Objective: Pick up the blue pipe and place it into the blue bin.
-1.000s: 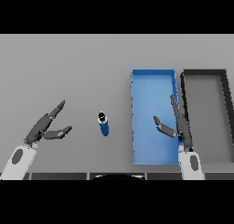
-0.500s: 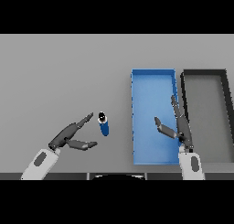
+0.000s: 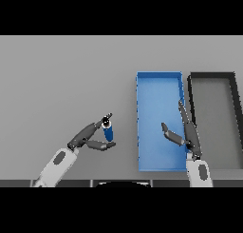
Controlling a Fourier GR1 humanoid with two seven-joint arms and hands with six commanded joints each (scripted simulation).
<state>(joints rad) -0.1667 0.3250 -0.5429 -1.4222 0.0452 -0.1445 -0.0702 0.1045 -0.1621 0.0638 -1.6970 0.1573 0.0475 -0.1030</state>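
Note:
The blue pipe [image 3: 108, 130], short with a dark cap at its top, stands upright on the grey table left of the blue bin [image 3: 159, 84]. My left hand [image 3: 88, 136] is at the pipe: its straight fingers reach the cap end and its thumb lies just on the pipe's near side, so the pipe sits between them. The fingers are not curled round it. My right hand [image 3: 186, 134] hovers open over the near right part of the blue bin, fingers straight.
A black bin [image 3: 210, 78] stands right beside the blue bin, at the table's right. Grey tabletop [image 3: 61, 80] stretches to the left and far side.
My left hand has swept right from the table's near left until its fingers and thumb bracket the pipe. The pipe and the right hand have stayed put.

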